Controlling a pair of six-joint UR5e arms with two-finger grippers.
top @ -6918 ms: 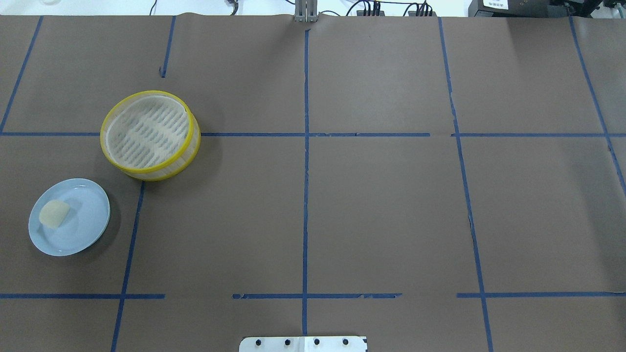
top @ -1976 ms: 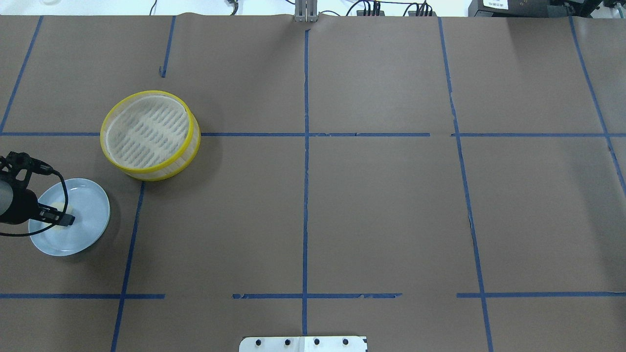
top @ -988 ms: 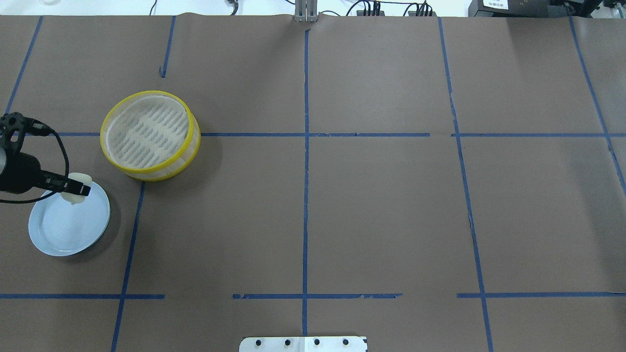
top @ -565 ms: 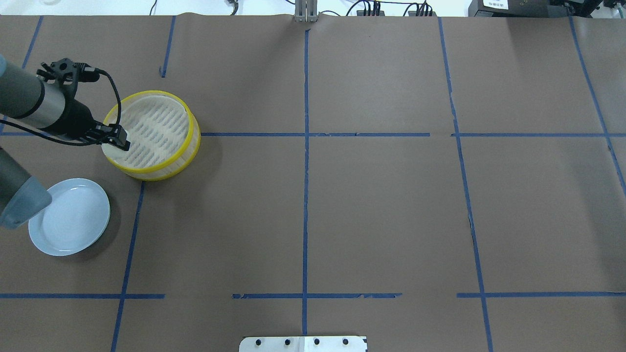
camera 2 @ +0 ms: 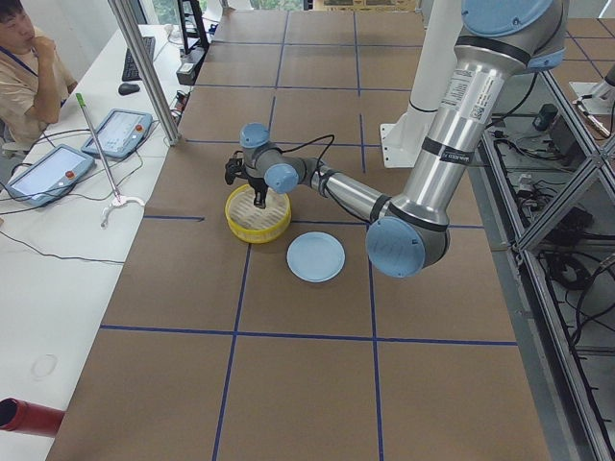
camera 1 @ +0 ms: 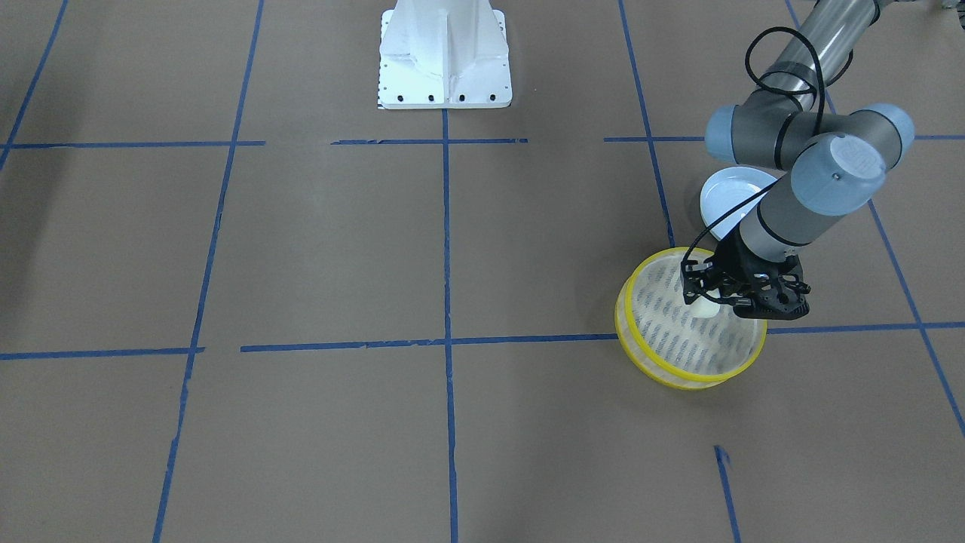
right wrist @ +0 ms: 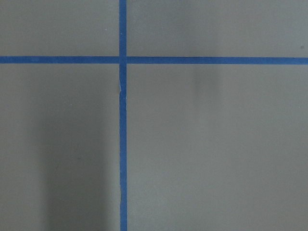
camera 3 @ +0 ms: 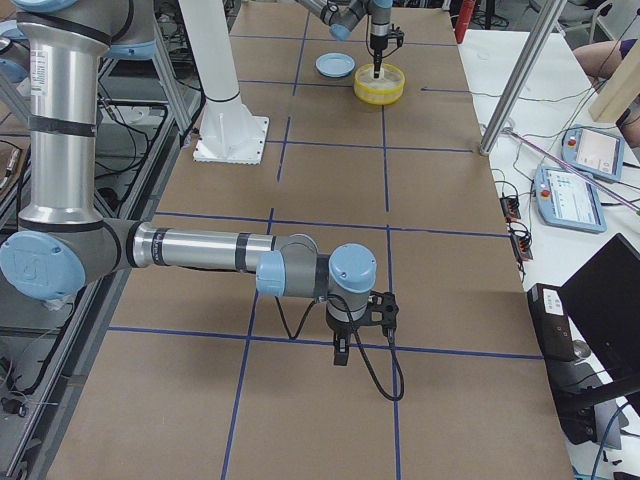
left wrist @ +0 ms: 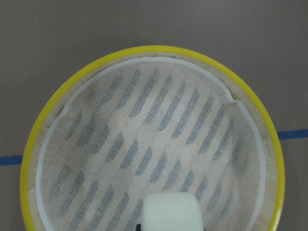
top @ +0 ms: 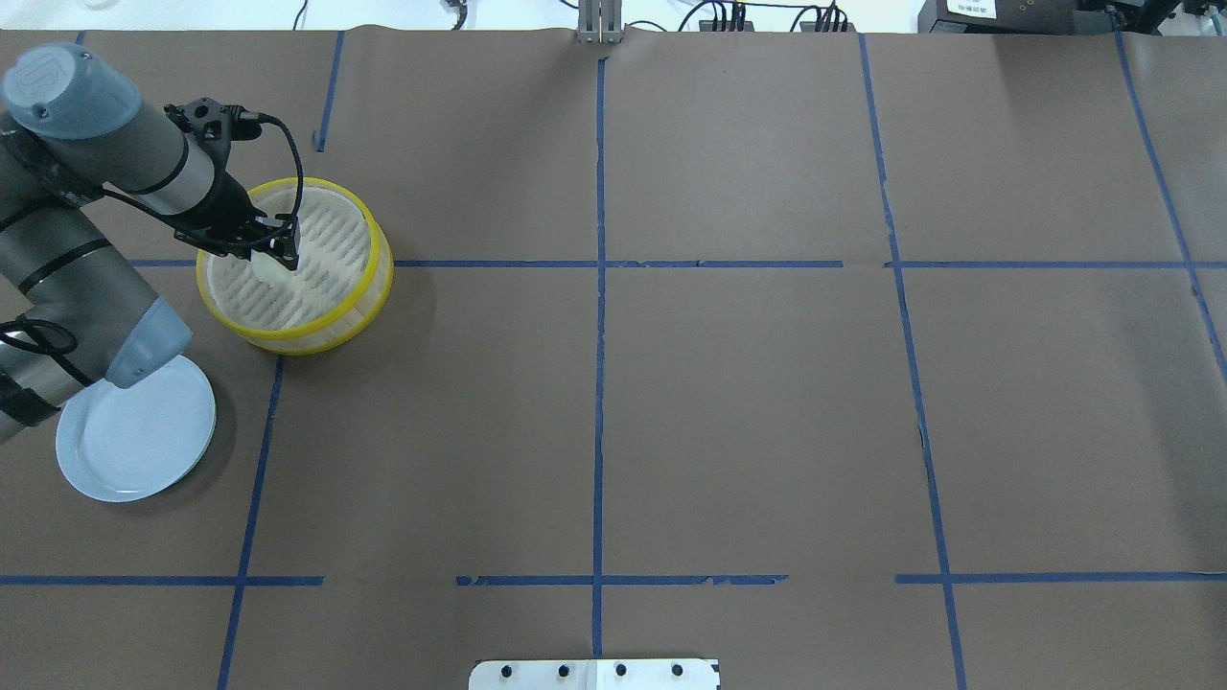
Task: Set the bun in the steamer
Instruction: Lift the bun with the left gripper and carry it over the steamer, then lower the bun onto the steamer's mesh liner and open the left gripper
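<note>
– At the counter's [top: 748,412] far left, what edges bound the steamer?
– Steamer [top: 381,278] stands upright across a blue tape line [top: 671,264]. It has a yellow rim all round and a whitish wall below it. Pale blue plate [top: 144,446] lies nearer and further left, apart from the steamer, with a strip of counter between them. In the overhead view the left arm's elbow [top: 144,337] overlaps the plate's far rim.
– Open room?
– Right of the steamer, brown counter runs open across to the right side. Far of the steamer, open counter reaches the back edge.
– Left tool?
– Left tool [top: 281,254] points down inside the rim, over the left half of the slatted floor. Its fingers are drawn narrow, gripping the bun [left wrist: 172,211]. Bun sits at the fingertips, within the rim and off the wall. The wrist view shows most of the slatted floor uncovered ahead of it. Whether the bun touches the floor: cannot tell.
– Right tool?
– Right tool [camera 3: 340,352] hangs pointing down, high over the counter at the right end, by a tape crossing. It is well apart from steamer and plate. It shows only in the side view, so wide or narrow: cannot tell.
</note>
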